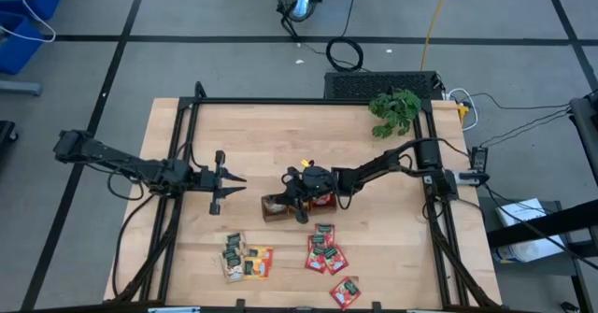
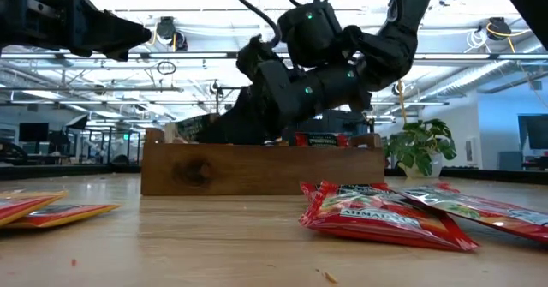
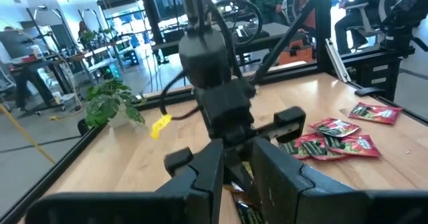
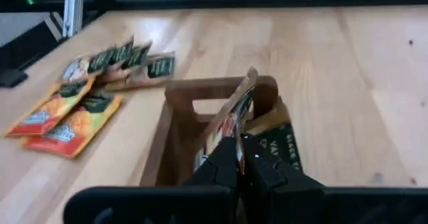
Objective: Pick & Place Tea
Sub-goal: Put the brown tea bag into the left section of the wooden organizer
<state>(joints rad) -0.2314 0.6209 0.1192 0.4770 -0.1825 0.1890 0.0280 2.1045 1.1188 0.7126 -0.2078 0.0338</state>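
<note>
The tea sachets lie flat near the table's near edge: dark green and orange ones (image 1: 245, 259), red ones (image 1: 325, 252), and a single red one (image 1: 346, 291). The long brown tray (image 1: 276, 208) stands mid-table with a dark green sachet (image 4: 281, 140) inside it. My right gripper (image 1: 301, 203) reaches into the tray and is shut on a beige and dark green sachet (image 4: 237, 110). My left gripper (image 1: 241, 184) hangs open to the left of the tray and touches nothing. My right gripper (image 4: 241, 149) pinches the beige and dark green sachet between its two fingers at the sachet's lower part (image 4: 235, 134). It comes slanting down from the table's right. The sachet stands on edge inside the tray, its top corner (image 4: 251, 73) above the tray wall; its bottom edge is hidden.
A leafy green plant (image 1: 394, 109) stands at the far right corner. A black frame (image 1: 280, 101) rims the table. Red sachets (image 2: 385, 212) lie in front of the tray (image 2: 257, 169) in the low view. Bare wood lies between the tray and the far edge.
</note>
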